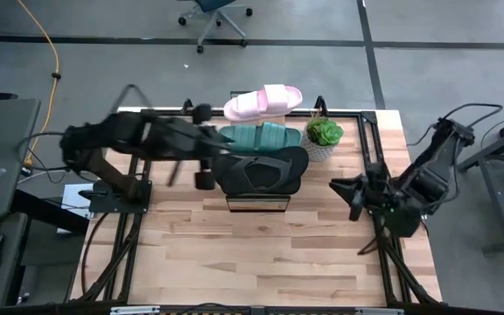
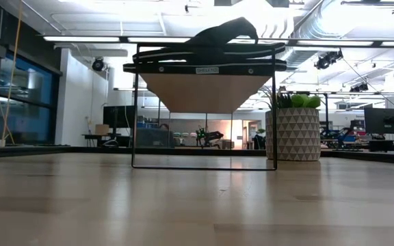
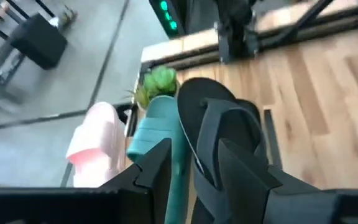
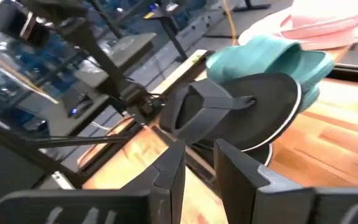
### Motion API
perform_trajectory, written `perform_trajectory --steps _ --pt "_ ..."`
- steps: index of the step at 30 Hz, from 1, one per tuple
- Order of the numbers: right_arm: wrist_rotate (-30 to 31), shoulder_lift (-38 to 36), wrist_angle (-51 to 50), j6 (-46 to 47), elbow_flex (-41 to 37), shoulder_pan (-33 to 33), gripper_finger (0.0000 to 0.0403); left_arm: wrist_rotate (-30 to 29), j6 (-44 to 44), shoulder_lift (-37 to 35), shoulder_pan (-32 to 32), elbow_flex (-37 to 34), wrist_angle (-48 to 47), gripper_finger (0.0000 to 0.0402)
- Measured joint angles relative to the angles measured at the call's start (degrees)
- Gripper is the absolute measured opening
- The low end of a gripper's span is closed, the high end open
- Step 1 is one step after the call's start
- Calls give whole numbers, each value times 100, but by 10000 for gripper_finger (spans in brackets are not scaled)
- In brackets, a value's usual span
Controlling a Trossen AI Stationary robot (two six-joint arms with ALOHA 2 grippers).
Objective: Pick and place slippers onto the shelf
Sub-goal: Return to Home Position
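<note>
Three pairs of slippers lie in a row on the shelf (image 1: 256, 204) at the table's middle. The pink slides are farthest, the teal slides are in the middle, and the black flip-flops are nearest. Each rests sole down on the plank top. In the low view the flip-flops show on top of the shelf (image 2: 204, 68). My left gripper (image 3: 191, 177) hovers open just left of the flip-flops and above them, empty. My right gripper (image 4: 199, 171) stands open to the shelf's right (image 1: 346, 194), pointing toward the slippers, also empty.
A potted green plant (image 1: 323, 138) in a patterned white pot (image 2: 293, 133) stands right of the shelf, by the teal slides. Bare wooden tabletop (image 1: 261, 262) stretches from the shelf to the near edge. An office chair and cables are on the floor beyond the table.
</note>
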Motion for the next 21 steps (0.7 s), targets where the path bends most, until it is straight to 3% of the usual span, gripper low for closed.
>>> perform_trajectory --steps 6,11,14,18,21 --pt "336 -107 426 -126 -197 603 73 -387 -154 -857 -730 -146 272 104" --pt "353 -316 1794 -921 -671 800 73 -798 -157 -1765 -1554 -1132 1037 84" --pt "-275 -423 3496 -2209 -1086 577 73 -979 -149 -2425 -1938 -2273 2041 67" --pt "-2009 -438 6293 -4286 -1672 -149 70 -1050 -78 -3267 -2153 -4147 3725 38" --pt "-3079 -458 7126 -4786 -1938 -760 54 -865 25 -3733 -2118 -5396 5020 11"
